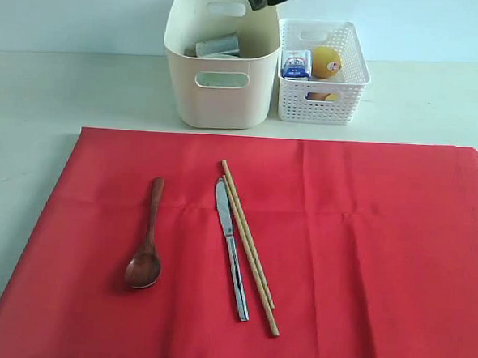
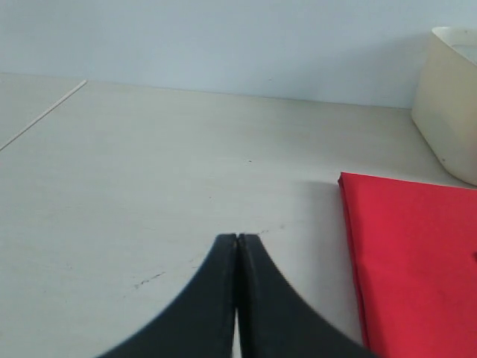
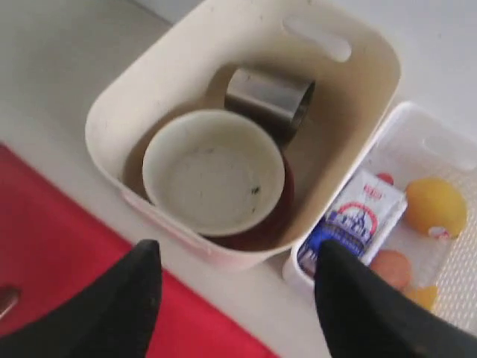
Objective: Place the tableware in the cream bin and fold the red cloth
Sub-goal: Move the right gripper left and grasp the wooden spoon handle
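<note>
A red cloth (image 1: 364,260) lies flat across the table, below the right claw (image 3: 238,253) and on the camera's side of it. The claw hangs with its fingers spread wide and nothing between them. Directly beneath it stands the cream bin (image 1: 219,105), with a white lattice basket (image 1: 320,107) of food just beside the bin. Inside the bin, under the open claw, a pale bowl (image 3: 212,171) sits on what appears to be the brown plate (image 3: 277,218), though only a dark rim shows. A steel cup (image 3: 268,97) lies tipped against the far wall.

Well away from the claw, on the cloth, are the wooden chopsticks (image 1: 249,249), a steel knife (image 1: 230,251) just beside them, and a wooden spoon (image 1: 145,254) lying apart. The left claw (image 2: 237,239) is pressed together over bare table, with the cloth's edge close at its side.

The bin's load looks settled, so the next job is probably fetching the cutlery. The right claw should rise clear of the rim before it travels. It should then come down across a handle at mid-length and pinch low without gathering fabric. The knife and chopsticks lie close enough that a careless grip could take both or scatter them. The isolated spoon is the easier first pick. Folding can wait until the cloth is cleared.
</note>
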Robot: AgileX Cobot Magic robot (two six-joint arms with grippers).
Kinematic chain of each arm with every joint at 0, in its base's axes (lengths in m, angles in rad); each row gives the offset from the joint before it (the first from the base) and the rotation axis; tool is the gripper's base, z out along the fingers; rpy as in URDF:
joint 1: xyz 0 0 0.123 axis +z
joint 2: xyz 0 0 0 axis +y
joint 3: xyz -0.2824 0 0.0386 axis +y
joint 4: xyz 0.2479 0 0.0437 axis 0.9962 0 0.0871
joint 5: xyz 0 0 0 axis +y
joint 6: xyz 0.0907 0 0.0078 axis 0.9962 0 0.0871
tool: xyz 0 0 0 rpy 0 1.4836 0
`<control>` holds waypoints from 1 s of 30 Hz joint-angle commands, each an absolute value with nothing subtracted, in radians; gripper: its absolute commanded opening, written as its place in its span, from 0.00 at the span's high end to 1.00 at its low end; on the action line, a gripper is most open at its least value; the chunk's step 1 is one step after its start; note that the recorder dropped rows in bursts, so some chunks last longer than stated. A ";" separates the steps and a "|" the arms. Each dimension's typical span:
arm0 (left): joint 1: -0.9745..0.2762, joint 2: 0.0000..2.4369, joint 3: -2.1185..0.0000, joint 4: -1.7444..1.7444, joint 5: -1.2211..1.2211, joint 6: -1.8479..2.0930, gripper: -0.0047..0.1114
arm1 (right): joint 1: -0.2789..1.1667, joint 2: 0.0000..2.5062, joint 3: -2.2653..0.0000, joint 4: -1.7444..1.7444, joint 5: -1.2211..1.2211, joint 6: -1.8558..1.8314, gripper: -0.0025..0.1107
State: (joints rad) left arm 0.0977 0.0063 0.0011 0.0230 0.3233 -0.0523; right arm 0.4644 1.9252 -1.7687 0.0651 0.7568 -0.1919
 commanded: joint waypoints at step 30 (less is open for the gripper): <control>0.100 0.000 0.000 0.026 0.319 -0.059 0.95 | 0.821 2.131 -1.553 0.352 0.742 -0.171 0.46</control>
